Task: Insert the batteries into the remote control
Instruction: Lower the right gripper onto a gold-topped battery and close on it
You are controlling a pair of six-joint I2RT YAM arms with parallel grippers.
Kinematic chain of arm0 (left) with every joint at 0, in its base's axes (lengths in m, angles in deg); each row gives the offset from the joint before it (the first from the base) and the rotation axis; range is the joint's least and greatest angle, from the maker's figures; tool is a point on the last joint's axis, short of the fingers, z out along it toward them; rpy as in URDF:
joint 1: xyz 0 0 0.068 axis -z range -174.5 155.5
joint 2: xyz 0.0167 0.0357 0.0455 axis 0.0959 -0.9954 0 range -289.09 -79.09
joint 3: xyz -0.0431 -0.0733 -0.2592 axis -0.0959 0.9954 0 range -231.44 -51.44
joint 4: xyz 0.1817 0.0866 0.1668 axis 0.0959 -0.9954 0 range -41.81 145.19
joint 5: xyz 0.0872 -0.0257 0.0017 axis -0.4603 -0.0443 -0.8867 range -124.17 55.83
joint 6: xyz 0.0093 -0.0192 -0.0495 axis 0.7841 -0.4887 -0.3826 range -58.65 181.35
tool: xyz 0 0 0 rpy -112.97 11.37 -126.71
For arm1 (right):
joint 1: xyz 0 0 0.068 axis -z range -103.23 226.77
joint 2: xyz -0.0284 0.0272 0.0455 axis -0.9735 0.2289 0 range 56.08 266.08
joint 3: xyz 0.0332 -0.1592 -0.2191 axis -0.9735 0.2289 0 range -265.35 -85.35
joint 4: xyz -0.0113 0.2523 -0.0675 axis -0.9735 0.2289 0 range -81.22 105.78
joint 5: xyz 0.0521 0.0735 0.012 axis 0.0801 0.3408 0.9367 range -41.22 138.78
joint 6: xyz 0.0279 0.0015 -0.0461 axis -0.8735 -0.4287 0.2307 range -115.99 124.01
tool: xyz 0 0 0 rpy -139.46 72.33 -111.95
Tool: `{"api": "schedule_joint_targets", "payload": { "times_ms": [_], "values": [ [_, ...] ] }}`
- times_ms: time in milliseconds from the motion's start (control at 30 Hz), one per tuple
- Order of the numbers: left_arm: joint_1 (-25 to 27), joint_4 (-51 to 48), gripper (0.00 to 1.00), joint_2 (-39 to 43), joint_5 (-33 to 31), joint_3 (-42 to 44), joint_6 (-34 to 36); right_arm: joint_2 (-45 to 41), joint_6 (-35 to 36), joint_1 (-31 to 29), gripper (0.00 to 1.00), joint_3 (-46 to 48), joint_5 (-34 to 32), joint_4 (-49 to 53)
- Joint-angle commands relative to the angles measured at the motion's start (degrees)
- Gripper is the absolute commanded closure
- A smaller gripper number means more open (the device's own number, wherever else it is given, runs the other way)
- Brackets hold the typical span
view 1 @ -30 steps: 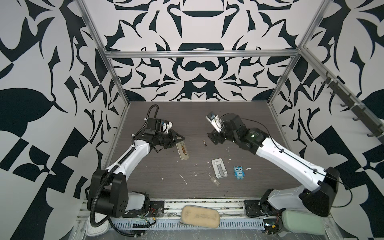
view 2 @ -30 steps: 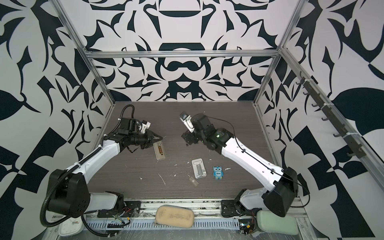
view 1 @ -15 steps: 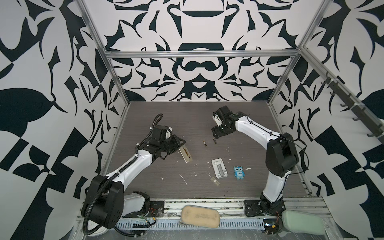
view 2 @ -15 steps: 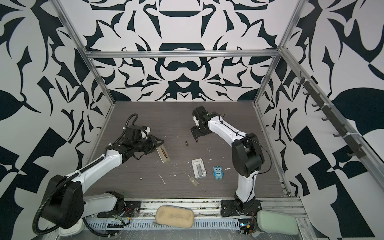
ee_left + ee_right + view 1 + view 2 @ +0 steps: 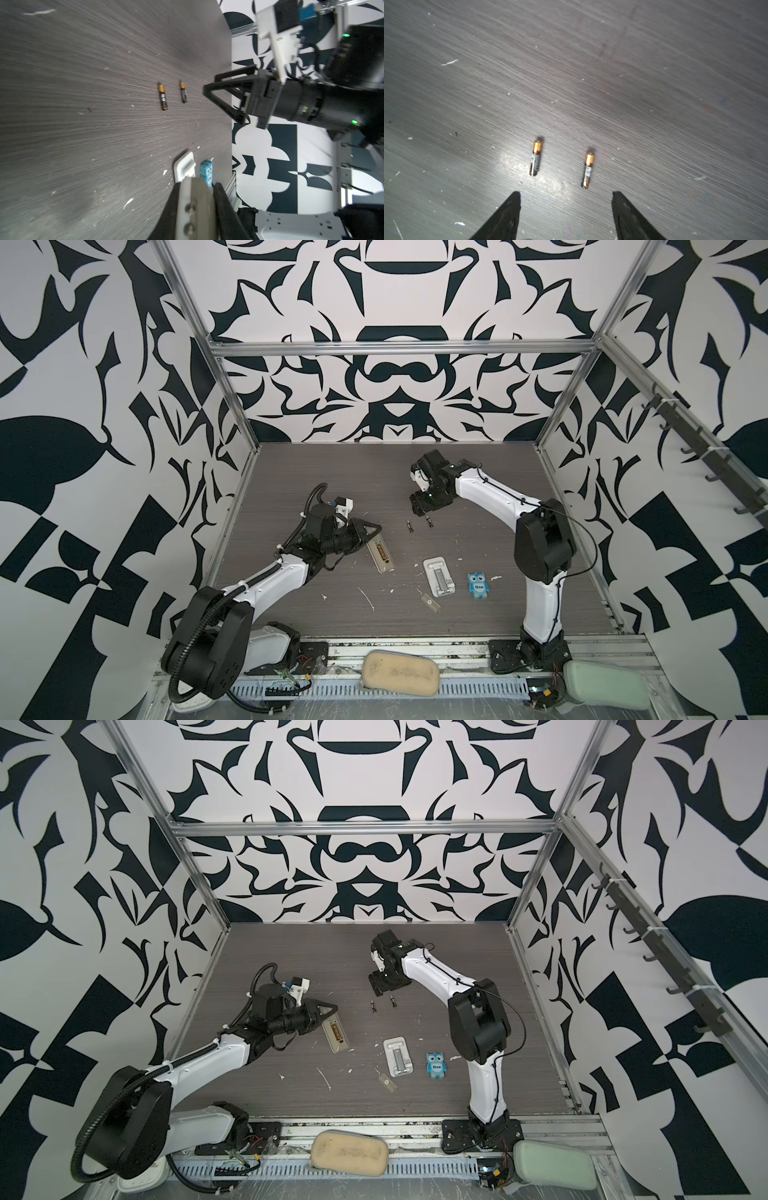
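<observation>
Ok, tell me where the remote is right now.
In both top views the remote is left of centre, one end held in the left gripper, with the two batteries just beyond it to the right.

Finding bare table (image 5: pixel 478 489) all round the batteries (image 5: pixel 410 526); noting right gripper (image 5: pixel 565 194) hanging just behind them, remote control (image 5: pixel 380 556) well left, stand (image 5: pixel 438 576) and owl (image 5: pixel 478 585) well forward.

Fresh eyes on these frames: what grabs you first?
The loud black-and-white patterned walls dominate all round the dark table. Mid-table, two batteries lie side by side, apart, just ahead of the open right tool. The left tool grips the remote control, battery bay showing, left of them.
</observation>
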Motion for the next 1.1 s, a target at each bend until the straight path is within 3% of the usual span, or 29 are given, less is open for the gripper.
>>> {"api": "schedule_joint_targets", "payload": {
  "times_ms": [0, 133, 333, 500, 733, 1067],
  "values": [
    [0.1, 10.0, 1.0, 1.5, 7.4, 0.2, 0.2, 0.2, -1.3, -0.8, 0.28, -2.1, 1.6, 0.9],
    [0.1, 12.5, 1.0, 0.5, 11.6, 0.2, 0.4, 1.3, -1.9, -1.7, 0.29, -3.0, 1.8, 0.9],
    [-0.7, 18.1, 1.0, 1.5, 12.5, 2.9, -1.4, 5.5, -3.0, -3.7, 0.32, -8.3, -0.3, 2.5],
    [-4.8, 18.7, 1.0, 2.9, 15.0, 5.2, -1.9, 8.3, -4.6, -4.5, 0.33, -10.5, -0.8, 2.9],
    [-7.4, 8.3, 1.0, 6.5, 14.3, 4.2, 3.5, 12.6, -2.9, -4.6, 0.33, -14.2, -0.8, 5.0],
    [-9.7, 4.8, 1.0, 6.8, 12.6, 4.2, 3.8, 15.2, -2.5, -3.7, 0.37, -16.2, -1.6, 6.3]
  ]
}}
